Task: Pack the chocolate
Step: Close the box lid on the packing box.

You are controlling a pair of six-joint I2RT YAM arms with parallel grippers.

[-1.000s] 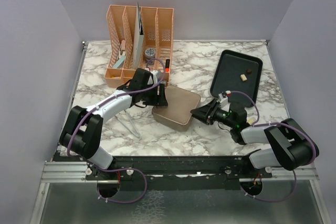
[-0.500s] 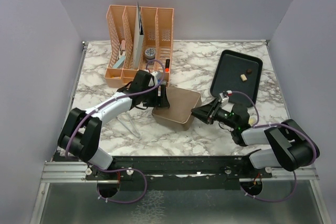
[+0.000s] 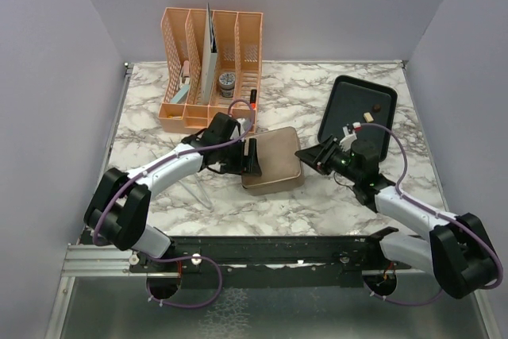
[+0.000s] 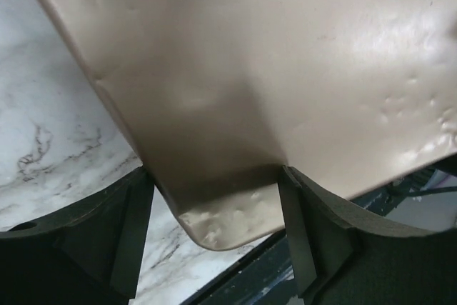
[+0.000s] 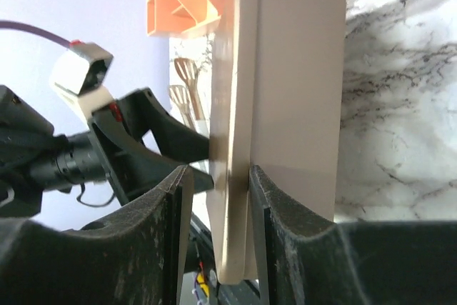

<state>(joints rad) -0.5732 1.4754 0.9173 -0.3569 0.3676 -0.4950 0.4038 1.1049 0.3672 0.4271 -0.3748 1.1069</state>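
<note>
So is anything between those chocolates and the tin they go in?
Seemingly, yes. The chocolates sit on the black tray, while the gold tin, gripped by the right claw with the left claw at its other side, shows only a flat, closed-looking top.

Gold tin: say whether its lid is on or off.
On: from above the tin shows a flat closed top; the right wrist view shows its lid seated flush, no gap.

Two small bite-size chocolate pieces (image 3: 376,106), one dark brown and one cream-white, lie side by side, well beyond the right pincer (image 3: 305,154).
</note>
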